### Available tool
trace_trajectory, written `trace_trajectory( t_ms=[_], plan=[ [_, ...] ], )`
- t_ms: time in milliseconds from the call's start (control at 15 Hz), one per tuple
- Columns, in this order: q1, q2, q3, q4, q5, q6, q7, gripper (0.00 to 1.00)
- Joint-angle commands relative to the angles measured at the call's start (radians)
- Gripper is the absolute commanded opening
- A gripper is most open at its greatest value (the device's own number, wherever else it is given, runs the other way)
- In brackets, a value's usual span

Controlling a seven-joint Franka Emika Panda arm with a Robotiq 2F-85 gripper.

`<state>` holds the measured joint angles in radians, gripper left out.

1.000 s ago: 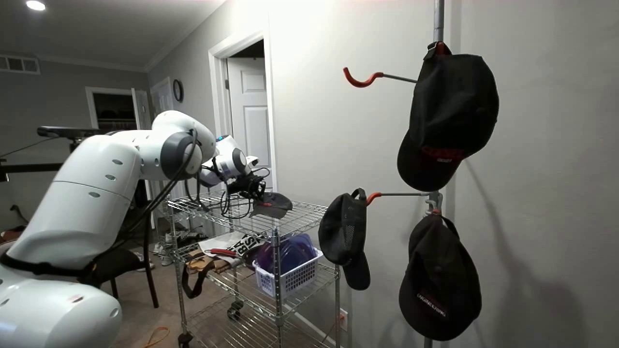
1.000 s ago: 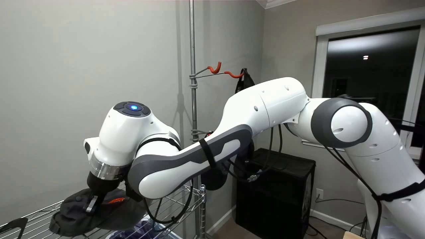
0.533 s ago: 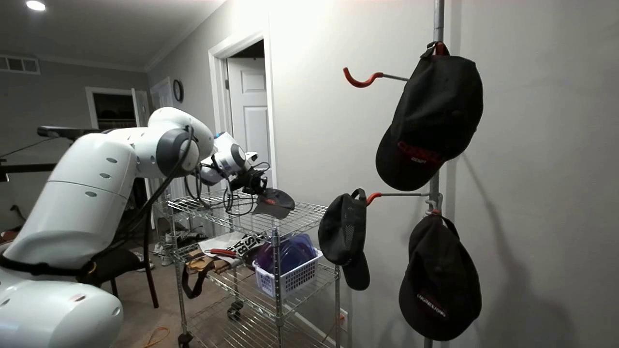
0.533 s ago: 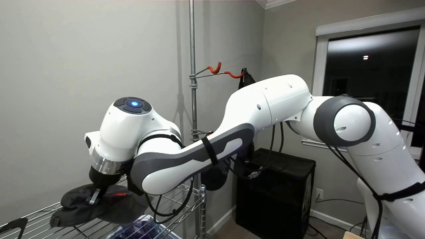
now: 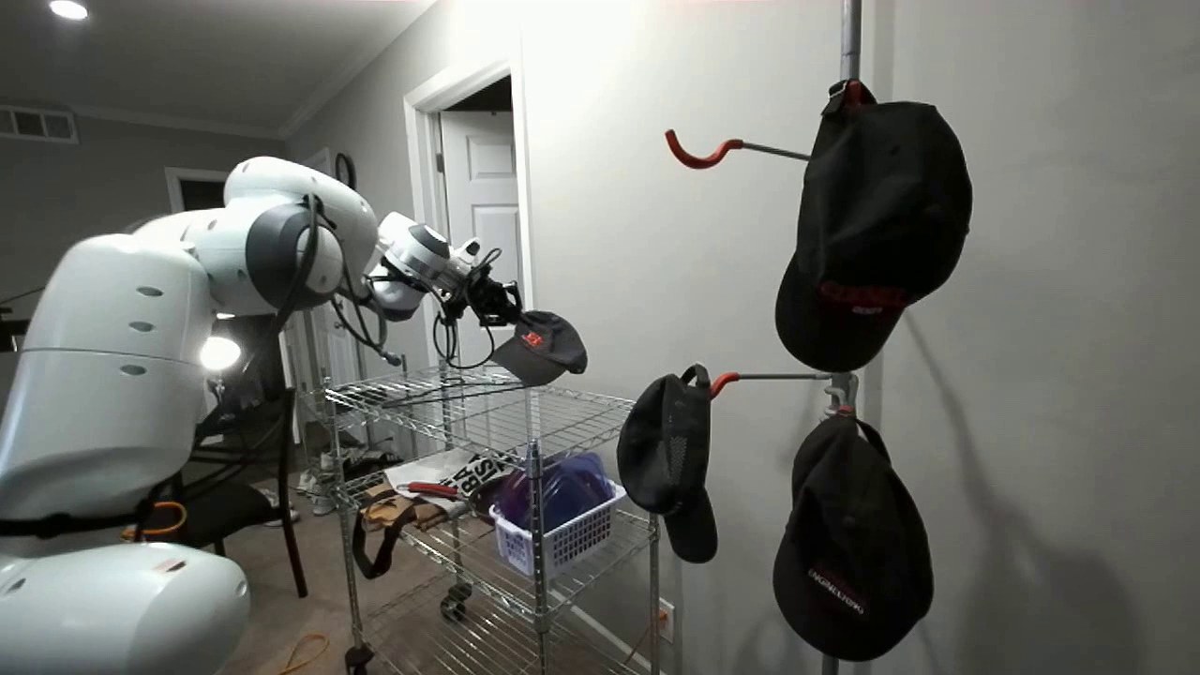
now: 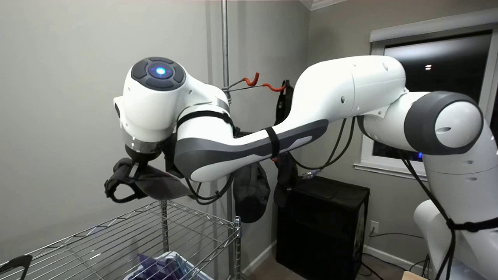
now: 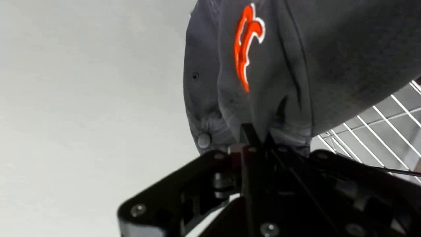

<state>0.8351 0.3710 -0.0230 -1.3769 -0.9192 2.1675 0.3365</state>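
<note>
Gripper [image 7: 259, 134]: clamped on a gathered fold of the held cap [image 5: 542, 349], probably because soft crown cloth bunches into an easy pinch.
Wire rack [image 5: 534, 464]: below the gripper, apart from the held cap.
Pole [image 6: 225, 50]: well apart, right of the gripper in both exterior views; its hooks [image 5: 696, 165] stand at different heights, presumably to keep whatever hangs there from crowding.
Basket [image 5: 577, 546]: under the gripper, one tier down, its walls likely keeping the purple things [image 5: 586, 487] together.
Hanging caps [image 5: 872, 234]: off to the pole's side of the gripper, slung by the back so the crowns hang below.
Held cap: at the gripper's tips, in the air; long axis, brim [image 6: 163, 186] to back strap [image 6: 123, 200], nearly level, crosswise beneath the gripper.
Brim: points from the gripper toward the arm's shoulder [image 5: 122, 609] side.
Logo [image 7: 242, 52]: orange, white-edged, ahead of the gripper's tips in the wrist view.
Button [image 7: 204, 140]: just beside those tips.
</note>
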Motion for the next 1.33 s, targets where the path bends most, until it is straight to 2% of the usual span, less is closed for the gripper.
trace_trajectory(
  t_ms=[0, 467, 733, 800, 1267],
  plan=[
    [0.043, -0.091, -0.025, -0.058, -0.096, -0.103, 0.059, 0.03],
    [0.075, -0.175, -0.022, -0.045, -0.211, -0.26, 0.05, 0.03],
    [0.094, -0.226, -0.022, -0.01, -0.315, -0.349, 0.03, 0.03],
    [0.015, -0.234, 0.072, 0.016, -0.354, -0.379, 0.014, 0.03],
    [-0.096, -0.27, 0.203, 0.088, -0.545, -0.508, -0.051, 0.03]
  ],
)
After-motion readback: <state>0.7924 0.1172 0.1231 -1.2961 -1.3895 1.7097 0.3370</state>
